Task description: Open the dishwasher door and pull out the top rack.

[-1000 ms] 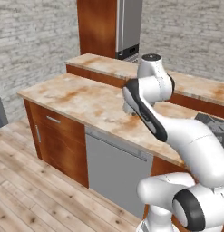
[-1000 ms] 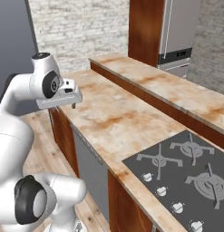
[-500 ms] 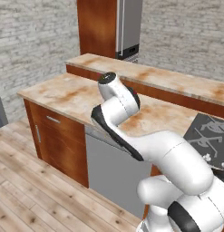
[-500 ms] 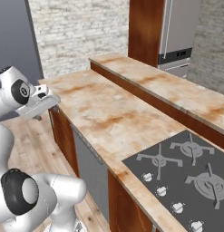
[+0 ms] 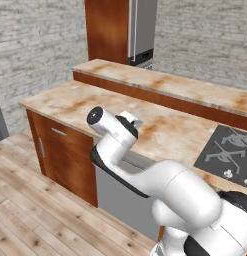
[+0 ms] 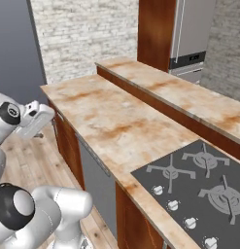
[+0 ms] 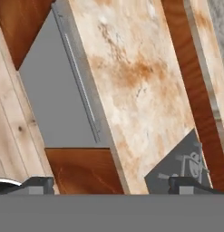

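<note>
Under the counter (image 5: 165, 127), dishwasher door (image 7: 59, 104) shut, tool (image 7: 109, 183) tips barely visible

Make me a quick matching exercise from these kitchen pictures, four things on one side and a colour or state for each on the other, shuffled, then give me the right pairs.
Things:
1. dishwasher door
2. countertop
3. cabinet door
4. end effector

Colour or state:
A. reddish-brown wood
B. open, holding nothing
C. grey, shut, bar handle untouched
D. mottled beige and orange stone

Pairs: 1-C, 2-D, 3-A, 4-B
</note>
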